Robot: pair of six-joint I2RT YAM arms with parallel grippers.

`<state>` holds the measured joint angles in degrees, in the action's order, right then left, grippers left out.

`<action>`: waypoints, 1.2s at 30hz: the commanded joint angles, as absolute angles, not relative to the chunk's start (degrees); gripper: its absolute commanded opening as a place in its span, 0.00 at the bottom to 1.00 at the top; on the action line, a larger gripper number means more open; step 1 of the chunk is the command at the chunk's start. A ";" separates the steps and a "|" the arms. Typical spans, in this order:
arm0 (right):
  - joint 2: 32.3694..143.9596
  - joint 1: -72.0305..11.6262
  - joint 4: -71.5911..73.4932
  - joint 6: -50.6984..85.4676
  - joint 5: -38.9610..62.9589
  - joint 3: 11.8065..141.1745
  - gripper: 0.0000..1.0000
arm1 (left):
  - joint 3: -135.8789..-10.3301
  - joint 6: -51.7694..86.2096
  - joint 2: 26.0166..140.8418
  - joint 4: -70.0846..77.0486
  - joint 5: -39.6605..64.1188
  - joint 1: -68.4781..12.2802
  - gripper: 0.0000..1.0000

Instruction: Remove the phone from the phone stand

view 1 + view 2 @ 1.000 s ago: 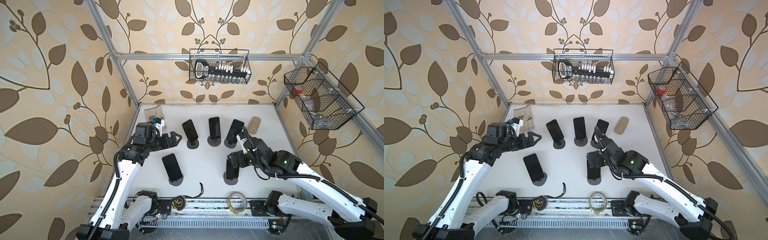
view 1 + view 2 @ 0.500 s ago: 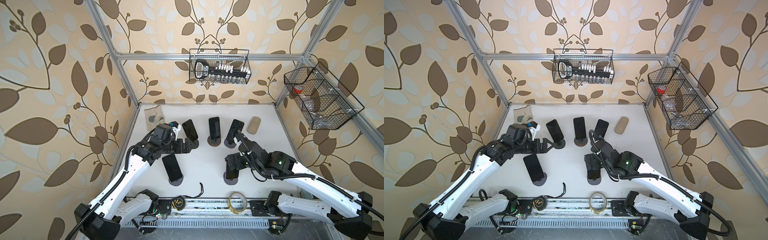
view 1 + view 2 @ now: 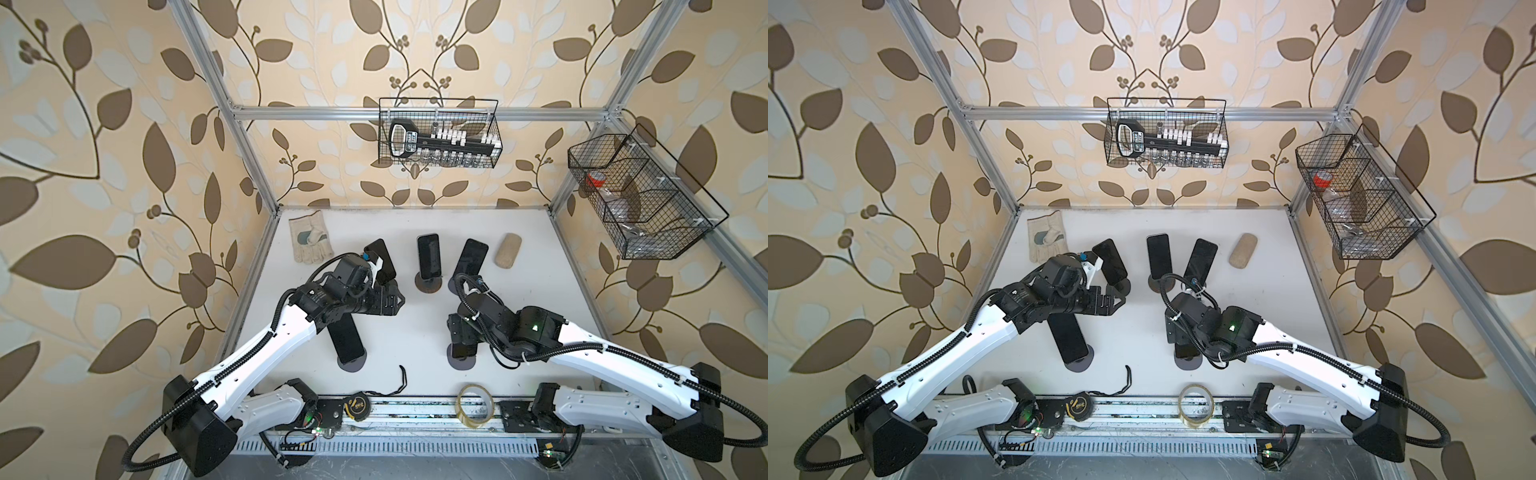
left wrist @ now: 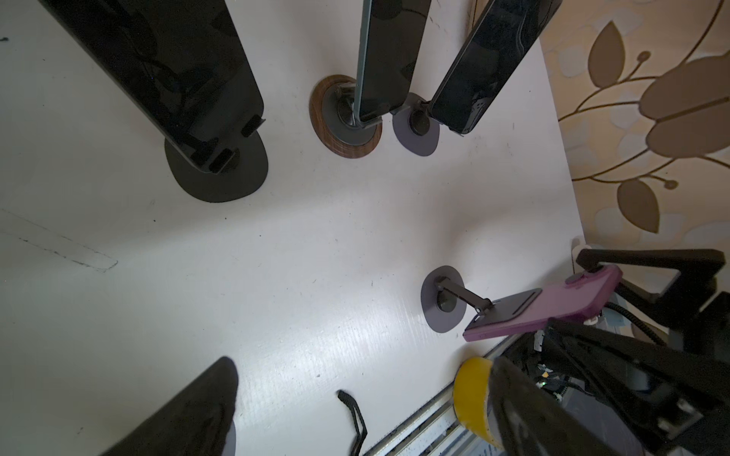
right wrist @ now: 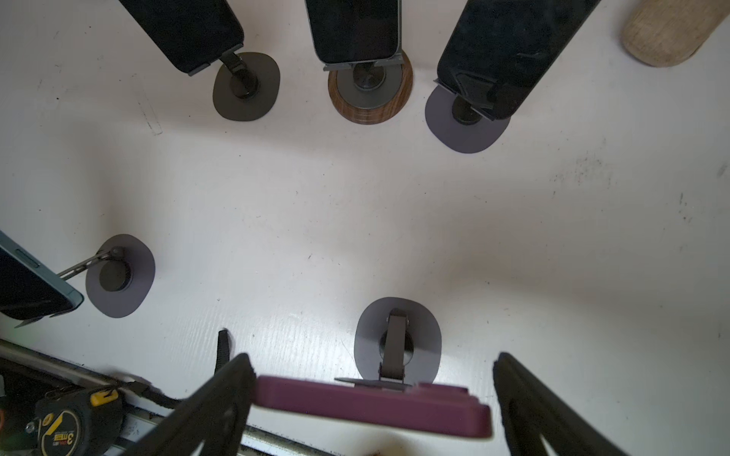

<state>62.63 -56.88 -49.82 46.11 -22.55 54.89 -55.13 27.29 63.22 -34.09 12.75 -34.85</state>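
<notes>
Moved since earlier: left arm was swung in from the table's left edge toward the middle over the last second; right arm was shifted only slightly at the near-right stand.
Right gripper: was lowered over the top end of the purple-cased phone, with its jaws set wide to either side of the case.
Right fingers: one was seen against a long edge of the case; the opposite one was kept off the other edge by a clear gap, so nothing was clamped.
Phone place: it was seated on the phone stand at the near right of the table, close to the front rail; in both top views only a strip of its dark screen was left uncovered by the wrist.
Phone axis: the long axis was leaned back on the stand, with the bottom end low in the lip and the top end raised between the fingers; the purple back was turned to the far wall, the screen to the front rail and upward.
Left gripper: was held spread wide with nothing between its fingers, over bare table near the back-left phone.
Other phones: the back-middle phone and back-right phone were stood in the same far row on their own stands; the near-left phone was partly covered by the left wrist.
Surroundings: a work glove was laid at the back-left corner and a tan oblong block beside the back row; a tape roll, tape measure and black strap were left by the front rail.
</notes>
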 commanded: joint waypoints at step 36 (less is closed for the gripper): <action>70.27 -58.62 -56.32 60.19 -25.84 58.28 0.77 | -53.35 28.78 64.46 -30.57 16.38 -35.62 0.99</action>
